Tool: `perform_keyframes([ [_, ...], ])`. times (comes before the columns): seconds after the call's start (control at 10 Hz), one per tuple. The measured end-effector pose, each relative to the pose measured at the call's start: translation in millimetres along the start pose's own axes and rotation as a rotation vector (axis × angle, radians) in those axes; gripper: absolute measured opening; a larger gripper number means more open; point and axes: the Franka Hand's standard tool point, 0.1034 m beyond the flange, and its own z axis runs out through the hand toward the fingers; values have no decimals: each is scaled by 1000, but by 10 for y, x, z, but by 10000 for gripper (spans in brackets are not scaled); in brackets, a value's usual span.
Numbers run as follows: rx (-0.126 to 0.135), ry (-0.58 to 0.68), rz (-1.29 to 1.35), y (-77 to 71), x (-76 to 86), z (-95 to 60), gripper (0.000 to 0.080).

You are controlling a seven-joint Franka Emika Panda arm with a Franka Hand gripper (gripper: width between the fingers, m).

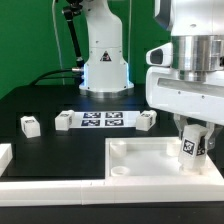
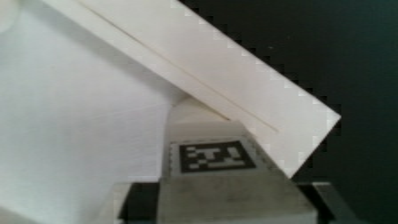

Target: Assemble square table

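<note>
The white square tabletop [image 1: 150, 143] lies at the front, towards the exterior view's right, with its raised rim and round sockets facing up. My gripper [image 1: 192, 144] is shut on a white tagged leg [image 1: 189, 149] and holds it upright over the tabletop's right part. In the wrist view the leg [image 2: 217, 155] sits between my fingers [image 2: 143, 200], above the tabletop's corner rim [image 2: 196, 70]. I cannot tell whether the leg touches the tabletop. Three other legs lie on the black table: one [image 1: 29, 125], one [image 1: 64, 121] and one [image 1: 147, 120].
The marker board [image 1: 103, 120] lies between the loose legs at the middle back. White border rails run along the front [image 1: 60, 190] and the front left [image 1: 5, 155]. The robot base [image 1: 105, 60] stands behind.
</note>
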Motion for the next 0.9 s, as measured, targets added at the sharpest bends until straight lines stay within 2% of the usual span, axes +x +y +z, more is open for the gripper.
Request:
perform_keyframes([
  [0.2,11,-20,206,14,47,7,293],
  [0.4,47,-101,555,42,115,15,293],
  [0.5,83,-120,704,56,115,19,294],
  [0.6,91,-122,759,58,103,18,294],
  [0.7,91,-120,741,60,104,20,397],
  [0.8,92,-116,703,59,104,20,397],
  [0.9,75,-91,564,38,75,6,548],
])
